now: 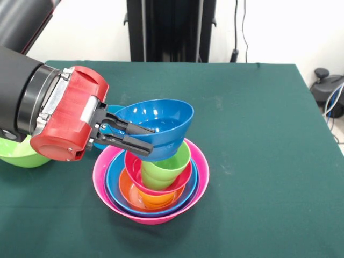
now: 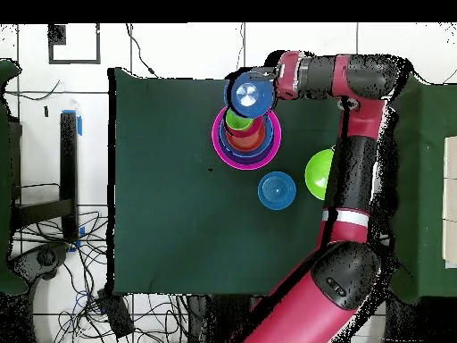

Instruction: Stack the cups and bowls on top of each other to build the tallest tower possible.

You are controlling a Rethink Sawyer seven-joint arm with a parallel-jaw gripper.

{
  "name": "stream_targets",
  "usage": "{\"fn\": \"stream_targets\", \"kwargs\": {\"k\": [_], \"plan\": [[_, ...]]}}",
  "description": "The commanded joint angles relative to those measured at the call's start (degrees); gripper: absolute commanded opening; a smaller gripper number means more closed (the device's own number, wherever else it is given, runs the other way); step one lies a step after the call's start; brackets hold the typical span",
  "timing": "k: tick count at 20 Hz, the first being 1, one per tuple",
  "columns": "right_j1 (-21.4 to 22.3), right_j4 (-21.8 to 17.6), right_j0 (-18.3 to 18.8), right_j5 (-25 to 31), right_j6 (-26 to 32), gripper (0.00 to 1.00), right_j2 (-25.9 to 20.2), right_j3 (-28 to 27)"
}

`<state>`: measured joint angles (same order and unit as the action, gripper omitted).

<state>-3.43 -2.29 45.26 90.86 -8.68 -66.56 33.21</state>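
A: While the gripper (image 1: 124, 135) hangs at centre-left of the front frame, we find its jaws clamped on the near rim of a dark blue bowl (image 1: 158, 124), one black finger inside the wall and one outside. The bowl is tilted, mouth up and toward the camera, its base just above the lime green cup (image 1: 166, 167).

B: Agreed. We record the tower (image 1: 153, 183) at lower centre: big pink bowl (image 1: 200, 180) outermost, a blue bowl (image 1: 114, 185) inside it, then an orange one (image 1: 134, 191) and a red-pink one (image 1: 161, 185) holding that cup.

A: We judge the step in hand to be placing this bowl on the cup.

B: The next move calls for levelling it and centring it before release; off-centre, it may slide.

A: Unstacked pieces: a lime green bowl (image 1: 19, 151) at the left edge, and in the overhead view a sky blue bowl (image 2: 277, 190) just below the tower.
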Motion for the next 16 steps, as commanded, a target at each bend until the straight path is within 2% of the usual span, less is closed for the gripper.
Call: {"fn": "stream_targets", "kwargs": {"k": [1, 9, 15, 16], "plan": [[-0.03, 0.38, -1.07, 1.44, -4.73, 0.00, 4.80, 4.85], [0.19, -0.65, -2.81, 3.69, -2.56, 0.00, 3.93, -0.74], [0.48, -1.41, -3.00, 4.09, -1.57, 0.00, 3.85, -2.00], [0.71, -1.21, -2.74, 3.44, -1.69, 0.00, 4.08, -0.91]]}}
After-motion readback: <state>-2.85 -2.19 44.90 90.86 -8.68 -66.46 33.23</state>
